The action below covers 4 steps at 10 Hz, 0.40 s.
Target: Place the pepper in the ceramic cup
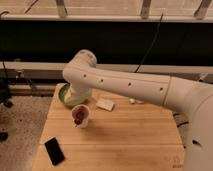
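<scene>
Wooden table (125,135) under a dark window wall. Near its left side stands the small white ceramic cup (82,117), with the red, dark-tipped pepper (79,116) at its mouth. Directly above, the gripper (80,106) is hidden by the arm; its grip cannot be told. Behind lies a green bowl (67,100).

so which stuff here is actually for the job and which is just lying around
For the job:
- pepper, red, at the cup's mouth
- ceramic cup, white, on the table
- gripper, just over the cup, mostly hidden by the arm

Lying about:
- green bowl
- black phone
- white card
</scene>
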Tool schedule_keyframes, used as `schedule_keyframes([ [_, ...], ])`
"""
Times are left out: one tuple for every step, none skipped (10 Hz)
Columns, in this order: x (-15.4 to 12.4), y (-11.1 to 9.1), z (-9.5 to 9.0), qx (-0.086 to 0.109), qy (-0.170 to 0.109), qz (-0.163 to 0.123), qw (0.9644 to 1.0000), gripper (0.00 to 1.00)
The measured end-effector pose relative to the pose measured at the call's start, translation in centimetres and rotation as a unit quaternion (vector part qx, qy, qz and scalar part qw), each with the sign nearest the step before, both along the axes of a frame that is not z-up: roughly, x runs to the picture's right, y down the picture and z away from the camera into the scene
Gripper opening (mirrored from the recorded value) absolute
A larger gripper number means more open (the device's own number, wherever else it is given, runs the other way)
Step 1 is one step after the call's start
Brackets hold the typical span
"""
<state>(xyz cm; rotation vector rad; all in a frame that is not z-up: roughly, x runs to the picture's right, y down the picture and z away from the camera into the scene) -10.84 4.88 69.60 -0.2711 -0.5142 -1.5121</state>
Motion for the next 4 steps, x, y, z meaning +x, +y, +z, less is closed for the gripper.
schedule_keyframes([
  [0.26, -0.52, -0.39, 0.002, -0.001, 0.002, 1.0000, 0.80],
  [0.63, -1.03, -0.81, 0.004, 0.000, 0.005, 1.0000, 0.80],
  [0.86, -1.36, -1.15, 0.003, 0.002, 0.009, 1.0000, 0.80],
  [0.84, -1.44, -1.21, 0.003, 0.002, 0.007, 1.0000, 0.80],
])
